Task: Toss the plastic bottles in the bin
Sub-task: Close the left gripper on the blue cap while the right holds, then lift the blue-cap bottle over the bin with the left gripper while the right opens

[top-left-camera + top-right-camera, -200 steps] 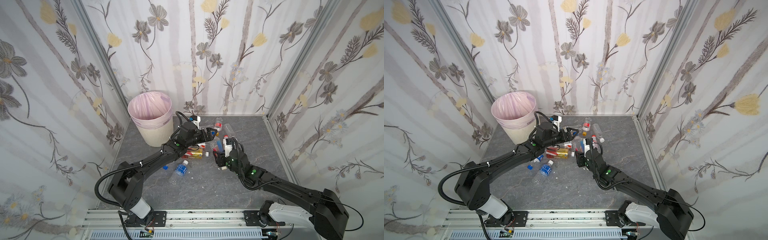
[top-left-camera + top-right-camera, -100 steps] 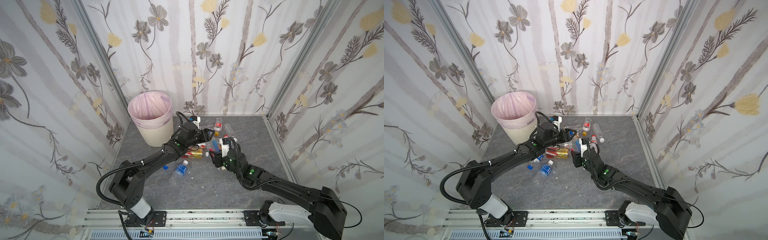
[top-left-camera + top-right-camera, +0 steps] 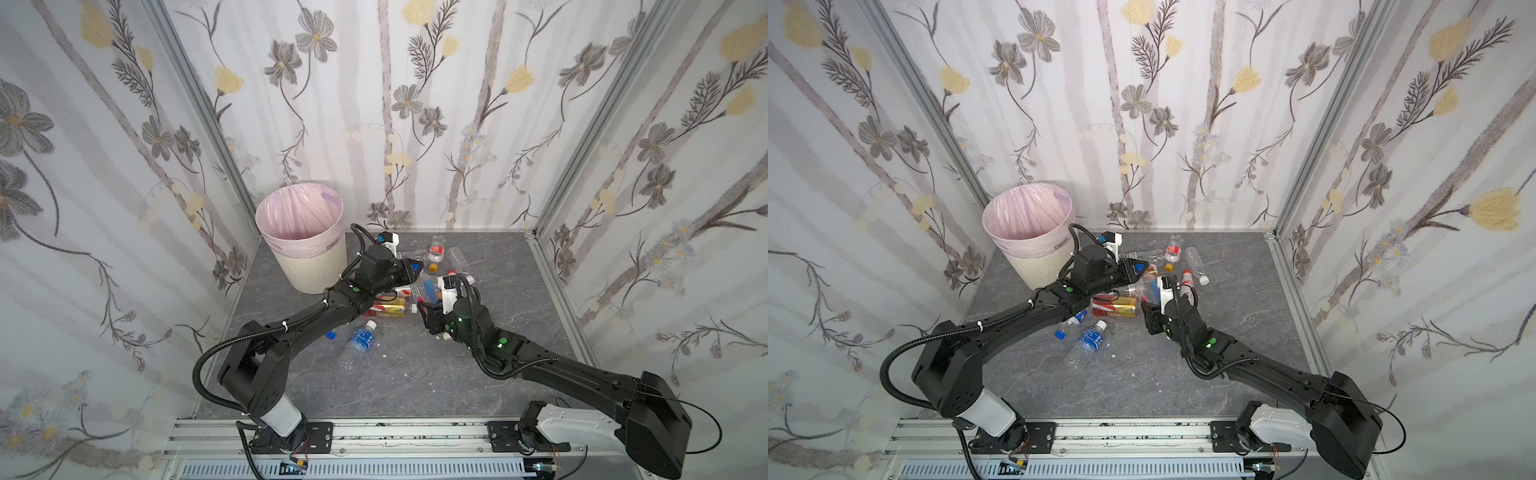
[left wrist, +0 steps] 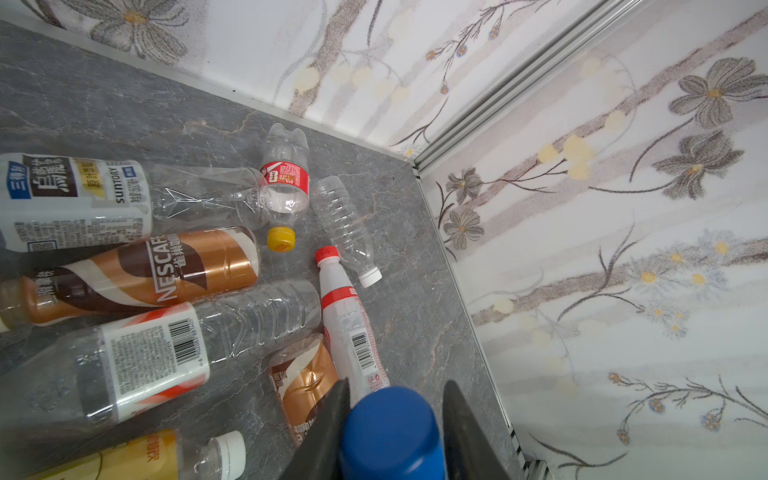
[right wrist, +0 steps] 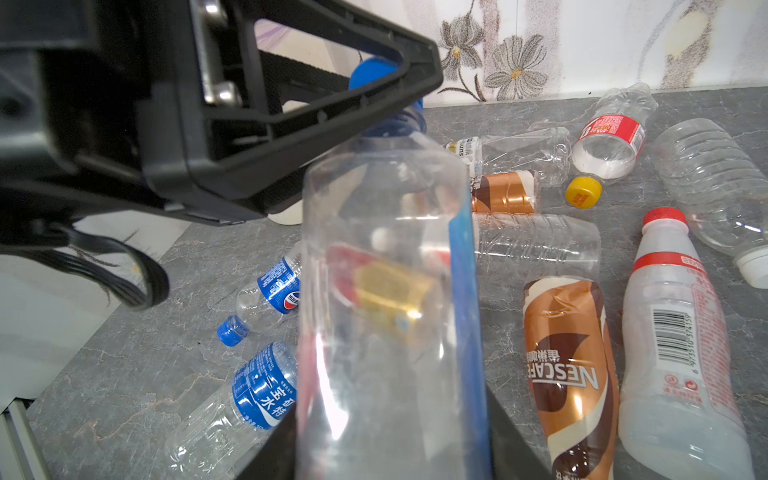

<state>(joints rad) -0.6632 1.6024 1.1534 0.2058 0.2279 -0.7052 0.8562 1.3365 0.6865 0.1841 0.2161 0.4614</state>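
A clear plastic bottle (image 5: pixel 382 291) with a blue cap (image 4: pixel 390 432) is held in the air between both arms, above the pile of bottles. My left gripper (image 4: pixel 397 388) is shut on its cap; in both top views it (image 3: pixel 415 266) (image 3: pixel 1139 268) stands right of the bin (image 3: pixel 320 270) (image 3: pixel 1034 270). My right gripper (image 5: pixel 390 419) (image 3: pixel 426 309) is shut on the bottle's body. The bin, cream with a pink liner, stands at the back left.
Several bottles lie on the grey floor: a brown Nescafe bottle (image 4: pixel 141 274), a white bottle with a red cap (image 5: pixel 677 332), a red-labelled one with a yellow cap (image 4: pixel 286 178), a blue-labelled water bottle (image 3: pixel 359 340) nearer the front. Flowered walls close three sides.
My left gripper has closed from wide open onto the blue cap. My right gripper has shifted slightly left, still holding the bottle's body.
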